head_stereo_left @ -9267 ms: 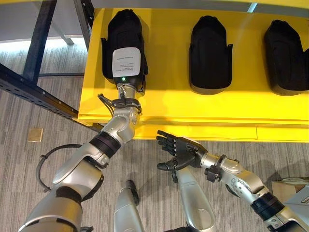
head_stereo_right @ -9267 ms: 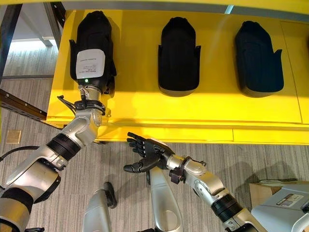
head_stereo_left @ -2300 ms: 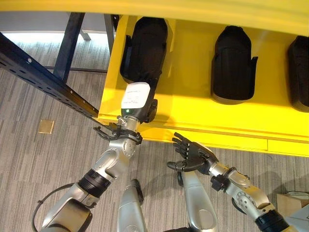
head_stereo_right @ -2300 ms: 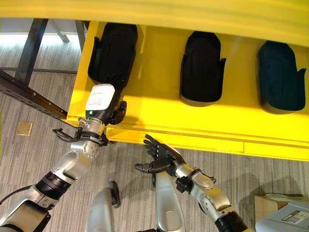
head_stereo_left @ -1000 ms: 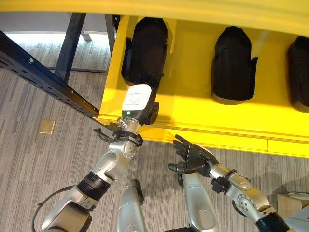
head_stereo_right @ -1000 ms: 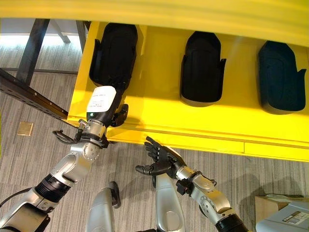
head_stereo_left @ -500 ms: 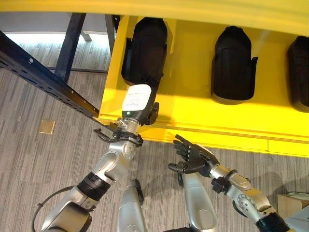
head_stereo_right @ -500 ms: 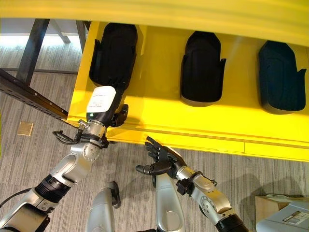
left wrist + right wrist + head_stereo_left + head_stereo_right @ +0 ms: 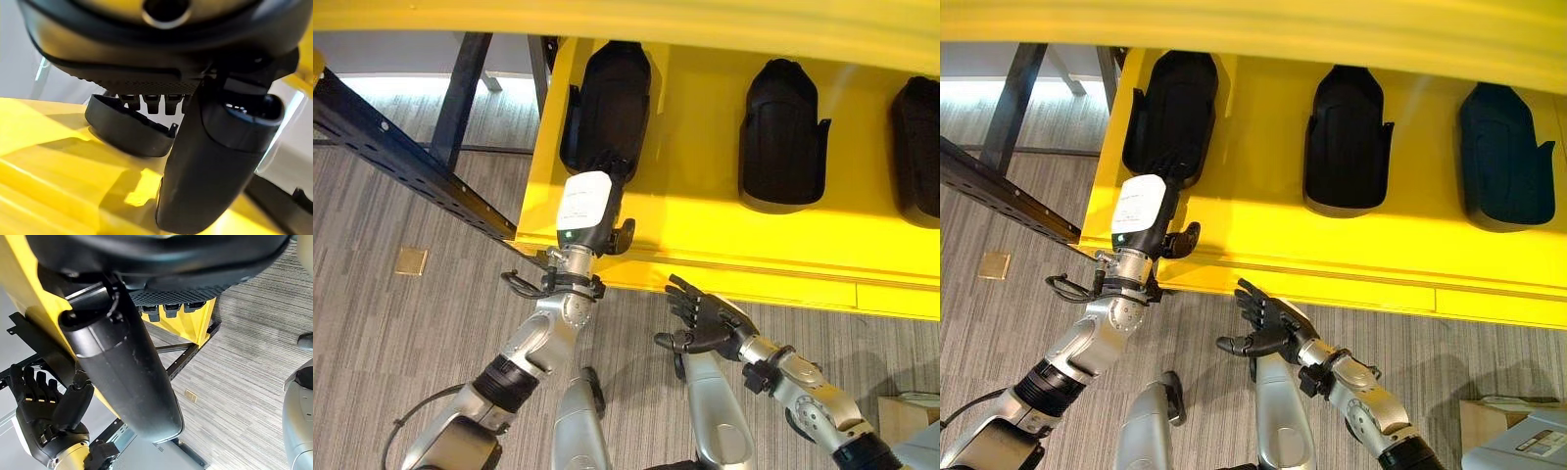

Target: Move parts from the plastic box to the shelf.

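Three black moulded parts lie in a row on the yellow shelf (image 9: pixel 705 235): a left part (image 9: pixel 607 108), a middle part (image 9: pixel 781 132) and a right part (image 9: pixel 918 147). My left hand (image 9: pixel 585 206), with a white label on its back, rests at the shelf's front edge just below the left part (image 9: pixel 129 129). Its fingers are straight, its thumb (image 9: pixel 215 161) sticks out, and it holds nothing. My right hand (image 9: pixel 707 318) hovers open over the floor, below the shelf's front lip and under the middle part. The left hand (image 9: pixel 46 416) also appears in the right wrist view.
A black perforated rack beam (image 9: pixel 401 157) runs diagonally at the left, beside the shelf's corner. A yellow upper shelf edge (image 9: pixel 705 18) overhangs the top. A small tan square (image 9: pixel 411 260) lies on the grey carpet, and a cardboard box (image 9: pixel 906 416) sits at the lower right.
Earlier my left hand lay on the left part deep in the shelf; now it is back at the front edge, off the part. The camera has shifted slightly. The right hand has barely moved.
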### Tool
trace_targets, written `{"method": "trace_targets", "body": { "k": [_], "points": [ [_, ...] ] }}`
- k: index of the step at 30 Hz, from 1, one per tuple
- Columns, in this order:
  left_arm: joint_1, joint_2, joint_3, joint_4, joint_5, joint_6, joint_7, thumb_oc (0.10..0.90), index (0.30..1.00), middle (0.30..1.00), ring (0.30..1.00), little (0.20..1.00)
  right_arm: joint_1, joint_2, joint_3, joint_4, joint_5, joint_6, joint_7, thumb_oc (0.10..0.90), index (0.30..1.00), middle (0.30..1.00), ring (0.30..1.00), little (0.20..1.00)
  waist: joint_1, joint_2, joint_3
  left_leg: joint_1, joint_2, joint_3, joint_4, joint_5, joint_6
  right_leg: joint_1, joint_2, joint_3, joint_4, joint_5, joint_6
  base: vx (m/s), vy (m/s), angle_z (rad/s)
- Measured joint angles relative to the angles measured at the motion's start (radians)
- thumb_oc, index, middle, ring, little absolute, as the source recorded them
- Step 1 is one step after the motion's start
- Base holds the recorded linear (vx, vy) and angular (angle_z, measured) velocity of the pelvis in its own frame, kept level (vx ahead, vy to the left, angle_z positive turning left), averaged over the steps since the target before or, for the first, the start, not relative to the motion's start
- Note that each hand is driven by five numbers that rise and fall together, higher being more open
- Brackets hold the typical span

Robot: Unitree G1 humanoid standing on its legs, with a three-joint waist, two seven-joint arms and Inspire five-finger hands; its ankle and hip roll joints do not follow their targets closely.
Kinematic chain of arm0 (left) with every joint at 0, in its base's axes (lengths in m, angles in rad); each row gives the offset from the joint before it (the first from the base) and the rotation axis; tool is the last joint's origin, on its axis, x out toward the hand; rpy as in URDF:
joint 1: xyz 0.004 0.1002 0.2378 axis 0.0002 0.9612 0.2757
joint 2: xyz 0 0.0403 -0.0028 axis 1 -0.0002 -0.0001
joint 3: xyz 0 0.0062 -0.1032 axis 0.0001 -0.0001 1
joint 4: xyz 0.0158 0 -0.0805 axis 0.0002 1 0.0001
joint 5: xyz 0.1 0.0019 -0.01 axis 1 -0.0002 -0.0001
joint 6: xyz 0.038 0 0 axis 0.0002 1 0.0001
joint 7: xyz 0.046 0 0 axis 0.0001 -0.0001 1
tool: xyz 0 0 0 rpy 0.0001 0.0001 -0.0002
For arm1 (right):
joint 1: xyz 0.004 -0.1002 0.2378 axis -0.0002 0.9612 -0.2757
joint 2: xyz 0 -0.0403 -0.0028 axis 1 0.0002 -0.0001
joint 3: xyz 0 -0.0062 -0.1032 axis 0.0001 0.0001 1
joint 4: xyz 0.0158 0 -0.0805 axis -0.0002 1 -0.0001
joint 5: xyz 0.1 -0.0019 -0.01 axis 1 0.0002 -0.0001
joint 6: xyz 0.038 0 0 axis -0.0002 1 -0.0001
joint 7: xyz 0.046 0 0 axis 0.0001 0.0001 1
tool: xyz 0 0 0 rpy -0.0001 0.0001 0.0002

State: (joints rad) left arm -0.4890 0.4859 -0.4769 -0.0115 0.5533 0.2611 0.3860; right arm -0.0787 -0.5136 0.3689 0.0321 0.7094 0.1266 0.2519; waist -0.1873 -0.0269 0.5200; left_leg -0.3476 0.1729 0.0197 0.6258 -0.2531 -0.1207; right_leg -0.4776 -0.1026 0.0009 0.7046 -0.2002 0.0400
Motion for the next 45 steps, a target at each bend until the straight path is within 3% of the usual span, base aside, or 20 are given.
{"method": "trace_targets", "body": {
  "k": [15, 18, 22, 30, 34, 40, 43, 45],
  "points": [
    [-0.003, 0.000, 0.010, -0.001, -0.028, -0.011, 0.032, 0.900, 1.000, 1.000, 1.000, 1.000, 0.001, 0.004, 0.000, 0.000, 0.000, 0.001, 0.000, 0.900, 1.000, 1.000, 1.000, 1.000, -0.002, -0.001, 0.000, -0.008, 0.000, 0.000, 0.007, -0.002, 0.002, -0.003, 0.001, 0.001, 0.003, 0.000, 0.001, 0.00, 0.000, 0.00],
    [-0.002, -0.001, 0.011, -0.003, -0.038, -0.065, 0.089, 0.900, 1.000, 1.000, 1.000, 1.000, 0.001, 0.011, 0.000, 0.000, 0.000, 0.002, 0.000, 0.900, 1.000, 1.000, 1.000, 1.000, -0.002, -0.003, 0.000, -0.015, 0.000, -0.002, 0.028, -0.014, 0.004, -0.004, 0.000, 0.004, 0.012, -0.007, 0.001, 0.00, 0.000, 0.00],
    [-0.001, -0.043, 0.093, -0.102, -0.035, -0.215, 0.199, 0.900, 1.000, 1.000, 1.000, 1.000, 0.033, 0.042, 0.008, 0.000, 0.000, -0.007, 0.000, 0.900, 1.000, 1.000, 1.000, 1.000, -0.001, -0.015, 0.000, -0.019, 0.000, -0.008, 0.029, -0.014, 0.002, -0.004, 0.000, -0.002, 0.013, -0.008, 0.007, 0.02, -0.048, 0.03],
    [-0.007, -0.033, 0.097, -0.118, 0.004, -0.254, 0.227, 0.900, 1.000, 1.000, 1.000, 1.000, 0.040, 0.042, 0.010, 0.000, 0.001, -0.036, 0.001, 0.900, 1.000, 1.000, 1.000, 1.000, 0.001, -0.020, 0.000, -0.031, 0.000, -0.023, 0.036, -0.016, 0.003, -0.002, -0.001, -0.016, 0.011, -0.008, 0.005, 0.00, -0.014, 0.04],
    [-0.006, -0.031, 0.105, -0.119, 0.044, -0.267, 0.292, 0.900, 1.000, 1.000, 1.000, 1.000, 0.045, 0.043, 0.011, 0.000, 0.001, -0.036, 0.001, 0.900, 1.000, 1.000, 1.000, 1.000, 0.005, -0.020, -0.001, -0.032, 0.000, -0.026, 0.033, -0.013, 0.001, -0.001, -0.002, -0.019, 0.010, -0.008, 0.005, 0.04, -0.051, 0.03],
    [0.040, -0.012, 0.159, -0.120, 0.041, -0.366, 0.312, 0.900, 1.000, 1.000, 1.000, 1.000, 0.093, 0.078, 0.008, 0.018, 0.001, -0.045, 0.001, 0.900, 1.000, 1.000, 1.000, 1.000, 0.028, -0.022, -0.016, 0.073, 0.001, -0.022, -0.142, 0.064, -0.003, 0.087, 0.000, -0.036, -0.125, 0.041, 0.001, 0.07, -0.012, 0.06],
    [0.069, 0.024, 0.168, -0.120, 0.036, -0.438, 0.248, 0.900, 1.000, 1.000, 1.000, 1.000, 0.110, 0.081, -0.005, 0.024, 0.002, -0.065, 0.005, 0.900, 1.000, 1.000, 1.000, 1.000, 0.027, -0.022, -0.038, 0.109, 0.002, -0.011, -0.211, 0.097, -0.012, 0.122, -0.003, -0.037, -0.195, 0.077, 0.004, 0.17, 0.045, -0.07],
    [0.186, 0.062, 0.183, -0.133, 0.023, -0.516, 0.170, 0.900, 1.000, 1.000, 1.000, 1.000, 0.135, 0.097, -0.054, 0.058, 0.021, -0.077, 0.029, 0.900, 1.000, 1.000, 1.000, 1.000, 0.025, -0.013, -0.062, 0.185, 0.002, 0.012, -0.306, 0.128, -0.008, 0.194, -0.002, -0.035, -0.292, 0.116, 0.010, 0.22, 0.078, -0.14]
  ]
}}
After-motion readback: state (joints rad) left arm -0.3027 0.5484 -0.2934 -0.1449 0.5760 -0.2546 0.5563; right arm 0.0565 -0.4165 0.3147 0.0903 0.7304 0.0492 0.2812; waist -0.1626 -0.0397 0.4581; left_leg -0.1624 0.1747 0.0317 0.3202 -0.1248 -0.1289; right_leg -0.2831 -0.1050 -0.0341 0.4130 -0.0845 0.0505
